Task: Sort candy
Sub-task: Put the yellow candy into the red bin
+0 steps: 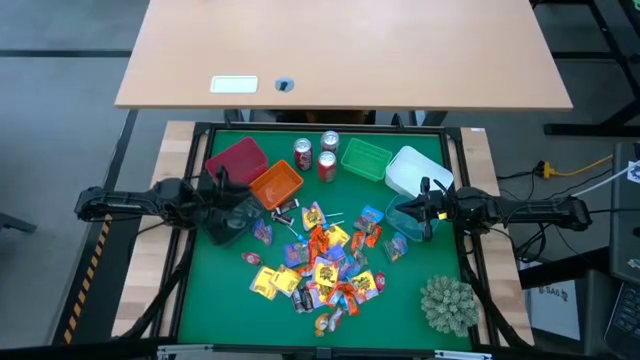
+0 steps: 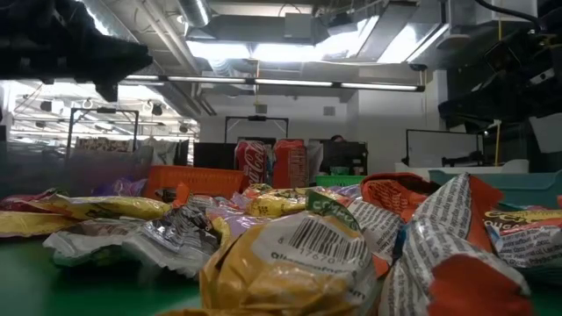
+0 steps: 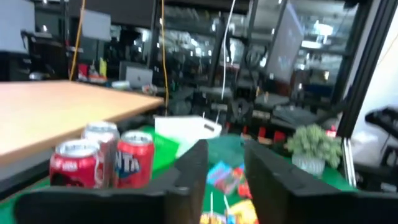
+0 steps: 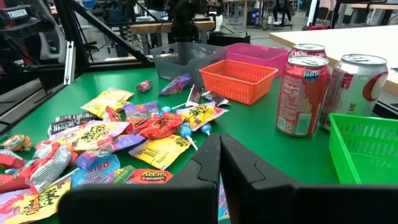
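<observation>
The candy point(image 1: 318, 268) sits heaped mid-mat, nearly all of it unsorted, from what I can see. The orange basket point(image 1: 276, 185), green basket point(image 1: 364, 159) and pink basket point(image 1: 237, 160) look empty (their insides are only partly visible). Left gripper point(image 3: 221, 180) hangs parted and empty by the grey bin point(image 4: 177, 60); right gripper point(image 4: 219, 163) is closed, carrying nothing.

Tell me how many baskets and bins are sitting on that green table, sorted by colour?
Dark red bin: 1
Orange basket: 1
Green basket: 1
White bin: 1
Clear blue bin: 1
Grey bin: 1
Total: 6
</observation>
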`<state>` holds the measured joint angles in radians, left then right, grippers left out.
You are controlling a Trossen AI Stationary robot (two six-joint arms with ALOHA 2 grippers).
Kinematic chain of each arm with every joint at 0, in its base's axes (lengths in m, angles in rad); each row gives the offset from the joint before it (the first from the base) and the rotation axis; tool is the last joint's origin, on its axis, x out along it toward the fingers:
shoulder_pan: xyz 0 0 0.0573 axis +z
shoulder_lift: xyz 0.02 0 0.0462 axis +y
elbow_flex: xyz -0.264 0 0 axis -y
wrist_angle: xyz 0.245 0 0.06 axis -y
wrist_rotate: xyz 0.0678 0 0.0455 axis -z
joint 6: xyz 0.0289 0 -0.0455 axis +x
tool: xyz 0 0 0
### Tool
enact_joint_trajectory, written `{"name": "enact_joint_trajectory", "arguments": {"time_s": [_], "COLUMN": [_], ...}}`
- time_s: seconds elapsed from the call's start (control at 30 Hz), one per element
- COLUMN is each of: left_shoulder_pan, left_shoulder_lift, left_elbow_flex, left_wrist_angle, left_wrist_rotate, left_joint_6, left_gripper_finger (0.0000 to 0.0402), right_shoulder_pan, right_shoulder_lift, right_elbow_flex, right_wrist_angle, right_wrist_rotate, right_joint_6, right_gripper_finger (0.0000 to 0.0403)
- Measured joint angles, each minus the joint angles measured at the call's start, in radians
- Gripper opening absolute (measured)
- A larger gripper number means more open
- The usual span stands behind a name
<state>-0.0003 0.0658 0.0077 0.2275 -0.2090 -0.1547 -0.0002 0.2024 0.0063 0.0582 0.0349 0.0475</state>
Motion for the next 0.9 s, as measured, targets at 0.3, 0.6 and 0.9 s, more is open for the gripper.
{"name": "enact_joint_trajectory", "arguments": {"time_s": [0.3, 0.6, 0.9], "left_shoulder_pan": [0.000, 0.000, 0.000], "left_shoulder_lift": [0.136, 0.446, 0.756], "left_elbow_flex": [0.000, 0.124, 0.310], "left_wrist_angle": [0.257, 0.314, 0.314], "left_wrist_rotate": [0.000, -0.028, -0.037], "left_joint_6": [0.007, 0.028, 0.122], "left_gripper_finger": [0.0169, 0.0168, 0.0167], "right_shoulder_pan": [0.000, 0.000, 0.000], "right_shoulder_lift": [0.000, 0.000, 0.000], "right_elbow_flex": [0.000, 0.000, 0.000], "right_wrist_angle": [0.002, 0.002, 0.002], "right_wrist_rotate": [0.000, -0.001, -0.001], "right_joint_6": [0.000, 0.000, 0.000], "right_gripper_finger": [0.0010, 0.0010, 0.0010]}}
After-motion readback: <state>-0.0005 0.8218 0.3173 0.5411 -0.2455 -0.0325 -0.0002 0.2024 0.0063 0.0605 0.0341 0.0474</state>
